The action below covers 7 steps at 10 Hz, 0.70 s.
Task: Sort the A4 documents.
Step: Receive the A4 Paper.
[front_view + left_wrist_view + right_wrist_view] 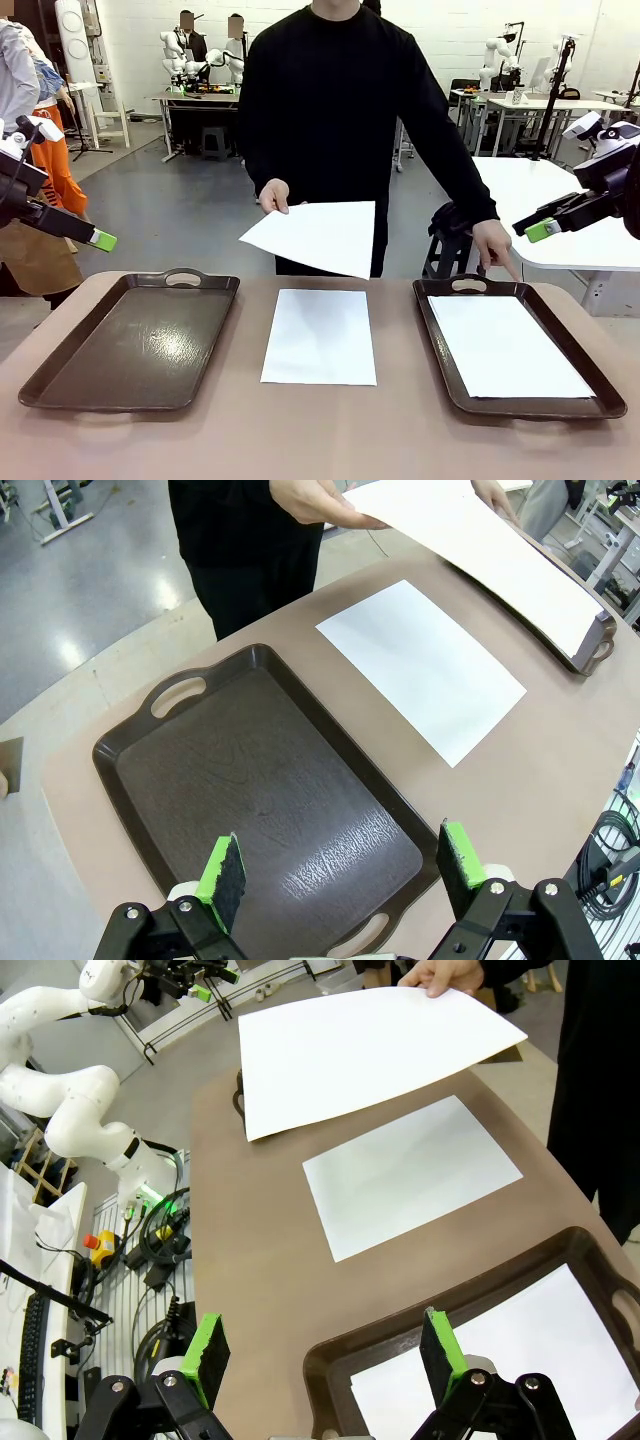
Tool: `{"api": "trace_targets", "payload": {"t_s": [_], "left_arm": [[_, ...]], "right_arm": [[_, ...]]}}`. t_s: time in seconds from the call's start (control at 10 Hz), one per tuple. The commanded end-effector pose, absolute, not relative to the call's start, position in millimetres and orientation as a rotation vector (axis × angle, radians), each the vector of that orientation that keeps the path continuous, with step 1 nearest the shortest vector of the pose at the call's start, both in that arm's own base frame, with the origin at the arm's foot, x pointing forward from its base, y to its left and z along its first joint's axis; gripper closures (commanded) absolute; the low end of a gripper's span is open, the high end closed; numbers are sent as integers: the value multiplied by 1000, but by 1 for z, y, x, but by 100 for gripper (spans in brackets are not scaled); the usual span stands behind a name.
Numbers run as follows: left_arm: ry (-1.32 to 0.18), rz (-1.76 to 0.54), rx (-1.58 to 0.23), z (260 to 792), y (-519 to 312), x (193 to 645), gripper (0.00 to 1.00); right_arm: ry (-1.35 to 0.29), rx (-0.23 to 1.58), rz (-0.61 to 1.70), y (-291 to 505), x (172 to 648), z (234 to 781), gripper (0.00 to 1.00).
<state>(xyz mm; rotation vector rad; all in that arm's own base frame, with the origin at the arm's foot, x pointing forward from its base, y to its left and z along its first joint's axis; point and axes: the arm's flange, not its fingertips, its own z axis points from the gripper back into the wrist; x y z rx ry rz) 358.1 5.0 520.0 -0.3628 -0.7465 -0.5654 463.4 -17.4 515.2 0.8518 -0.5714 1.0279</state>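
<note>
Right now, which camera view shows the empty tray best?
The left wrist view: the empty tray is large, seen from above, its inside bare. The front view shows it whole but at a flat angle. In the right wrist view the held sheet hides nearly all of it.

The left gripper (pixel 342 865) hangs with its green pads (pixel 225 875) spread wide over the near end of an empty dark brown tray (pixel 250 780). Just right of that tray, a white sheet (pixel 420 670) lies flat on the brown table (pixel 540 780). At the far side a person's hand (pixel 320 500) holds another sheet (pixel 470 550) in the air (it hides most of a second tray (pixel 590 645) farther right).
</note>
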Motion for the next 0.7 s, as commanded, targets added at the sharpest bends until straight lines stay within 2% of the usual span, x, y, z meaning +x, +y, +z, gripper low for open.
{"api": "trace_targets", "payload": {"t_s": [0.0,0.4,0.6], "left_arm": [[-752,-567,-376,518,7,359,0],[-752,-567,-376,518,7,359,0],[-752,-567,-376,518,7,359,0]], "right_arm": [[-571,852,1028,-17,463,515,0],[-458,978,980,8,483,496,0],[-400,1164,865,32,499,477,0]]}}
